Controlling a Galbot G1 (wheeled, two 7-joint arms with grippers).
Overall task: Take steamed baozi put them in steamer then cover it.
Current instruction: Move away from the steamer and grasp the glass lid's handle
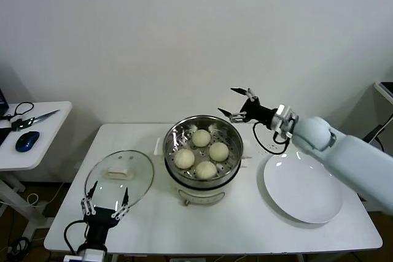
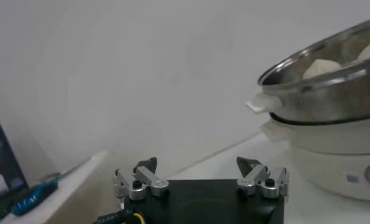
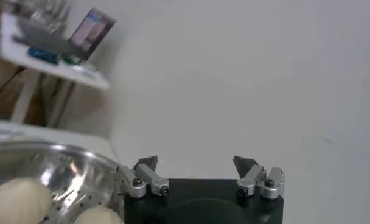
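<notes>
Four cream-white baozi fill the round steel steamer; open-fingered left gripper, lower left, could let the clear glass cover slip.

Four cream-white steamed baozi sit clustered on the perforated tray inside the shiny steamer, mid-surface and uncovered. The clear glass cover lies flat just beside the steamer's left, white handle up.
</notes>
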